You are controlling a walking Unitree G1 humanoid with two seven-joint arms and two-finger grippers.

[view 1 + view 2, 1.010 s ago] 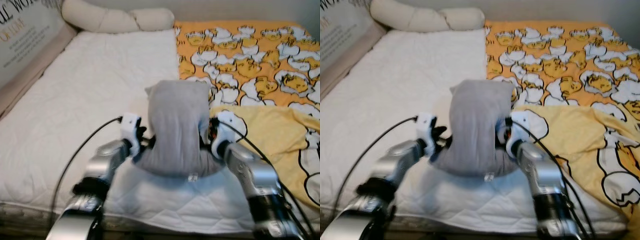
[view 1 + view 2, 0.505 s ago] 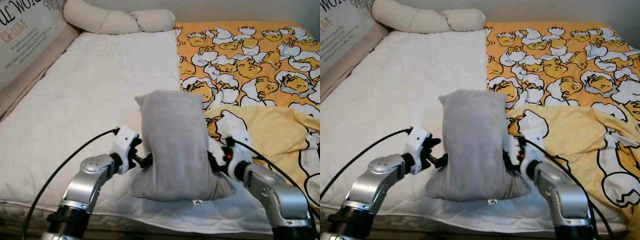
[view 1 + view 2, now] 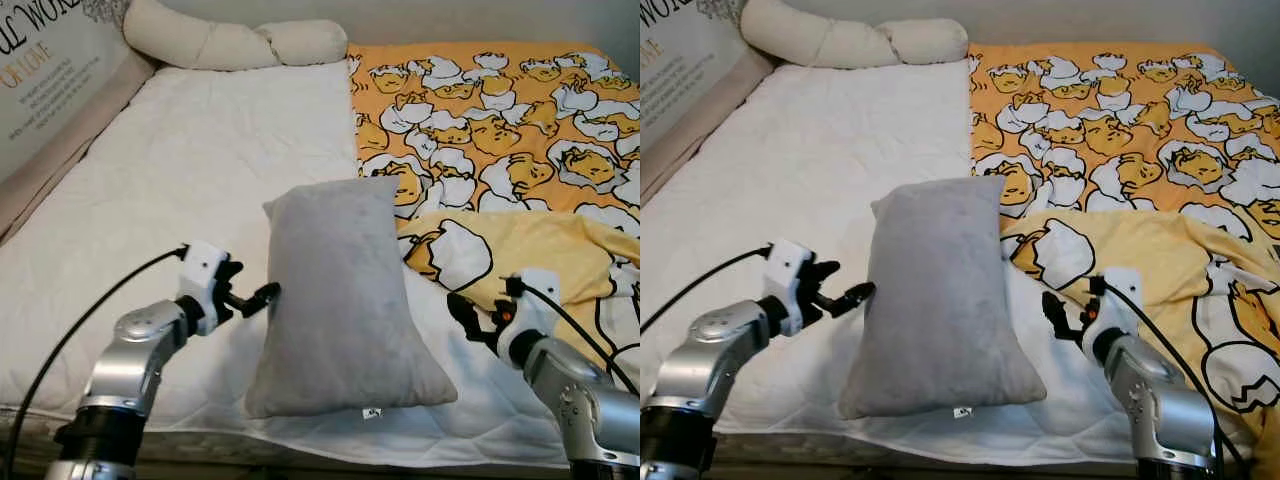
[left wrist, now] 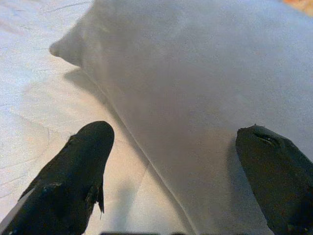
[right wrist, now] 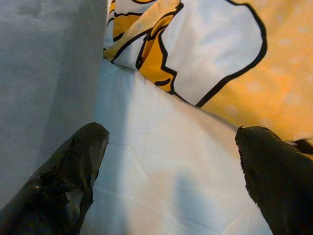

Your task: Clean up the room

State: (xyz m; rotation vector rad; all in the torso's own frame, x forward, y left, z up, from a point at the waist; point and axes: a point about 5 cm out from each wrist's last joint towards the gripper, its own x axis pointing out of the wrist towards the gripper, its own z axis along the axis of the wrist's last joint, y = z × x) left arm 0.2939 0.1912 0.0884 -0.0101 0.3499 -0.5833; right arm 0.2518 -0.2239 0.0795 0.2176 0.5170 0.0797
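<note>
Bright, even light — soft focus, faint shadows

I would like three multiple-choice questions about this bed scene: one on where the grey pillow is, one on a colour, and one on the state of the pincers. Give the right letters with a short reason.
1. Where does the grey pillow lie?
A. on the floor
B. flat on the white mattress, between the two pincers
C. on top of the cream bolster

2. What is the ground colour of the duvet with the egg cartoons?
A. orange-yellow
B. blue
C. green

3. What state are the left pincer and the right pincer in?
A. both shut on the pillow
B. one holding the duvet
C. both open, holding nothing

Answers:
1 B, the pillow rests on the mattress with a pincer at each side.
2 A, the fabric is orange-yellow.
3 C, the wrist views show spread fingers with nothing between them.
</note>
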